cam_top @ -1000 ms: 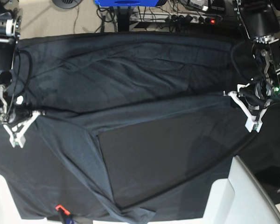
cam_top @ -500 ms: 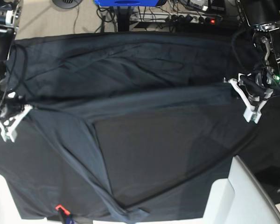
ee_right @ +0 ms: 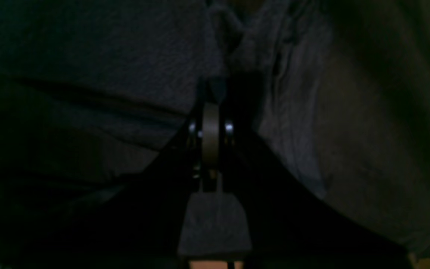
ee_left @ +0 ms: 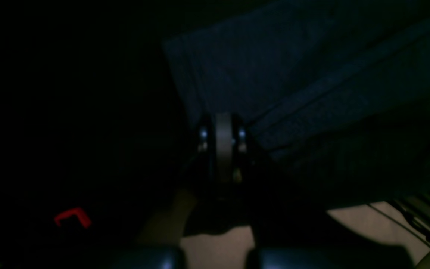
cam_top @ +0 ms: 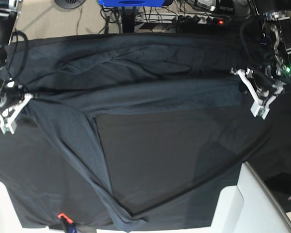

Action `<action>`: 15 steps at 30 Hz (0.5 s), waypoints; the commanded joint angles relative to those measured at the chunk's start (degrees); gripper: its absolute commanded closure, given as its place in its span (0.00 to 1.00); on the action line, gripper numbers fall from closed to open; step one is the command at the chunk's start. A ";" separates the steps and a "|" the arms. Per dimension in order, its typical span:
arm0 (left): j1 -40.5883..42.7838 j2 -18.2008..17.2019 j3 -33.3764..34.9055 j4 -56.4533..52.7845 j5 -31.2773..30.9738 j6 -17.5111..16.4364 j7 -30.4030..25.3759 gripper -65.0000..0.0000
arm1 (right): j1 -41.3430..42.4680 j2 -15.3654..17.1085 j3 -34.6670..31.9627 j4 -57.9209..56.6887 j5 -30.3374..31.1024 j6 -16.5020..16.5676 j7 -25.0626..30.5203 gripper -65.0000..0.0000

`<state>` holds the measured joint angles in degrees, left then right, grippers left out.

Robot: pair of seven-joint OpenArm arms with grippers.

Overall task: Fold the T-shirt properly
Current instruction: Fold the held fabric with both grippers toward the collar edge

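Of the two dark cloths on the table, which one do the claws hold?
The T-shirt, the bluer, heathered cloth with a hemmed edge. The left claw and right claw pinch its ends; the plain black tablecloth lies flat beneath.

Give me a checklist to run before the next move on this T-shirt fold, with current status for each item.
1. Left claw shut on the T-shirt edge: ok.
2. Right claw shut on the opposite edge: ok.
3. Held edge stretched fairly straight between both claws: ok.
4. Both claws at similar height across the table: ok, roughly.
5. Lower part of shirt lying flat: not ok, diagonal creases run toward the near edge.
6. Tablecloth free of either grip: cannot tell, wrist views too dark.
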<state>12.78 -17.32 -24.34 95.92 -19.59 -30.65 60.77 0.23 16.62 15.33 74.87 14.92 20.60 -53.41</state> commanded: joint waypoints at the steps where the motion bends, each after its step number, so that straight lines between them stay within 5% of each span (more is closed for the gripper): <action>1: 0.02 -1.18 -0.50 1.62 -0.23 -0.16 -0.60 1.00 | 0.43 1.00 0.80 1.74 0.16 0.02 0.44 1.00; 11: 3.36 -1.71 -6.56 2.15 -0.32 -0.42 -1.04 1.00 | -3.09 0.13 1.15 6.49 0.25 0.02 -1.14 1.00; 15: 3.62 -1.62 -6.56 1.80 0.12 -3.15 -1.04 1.00 | -3.88 -1.19 1.15 6.58 0.25 0.02 -0.88 1.00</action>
<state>16.40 -17.93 -30.52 97.10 -19.77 -33.91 60.27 -4.45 14.72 16.16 80.29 14.94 20.53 -55.09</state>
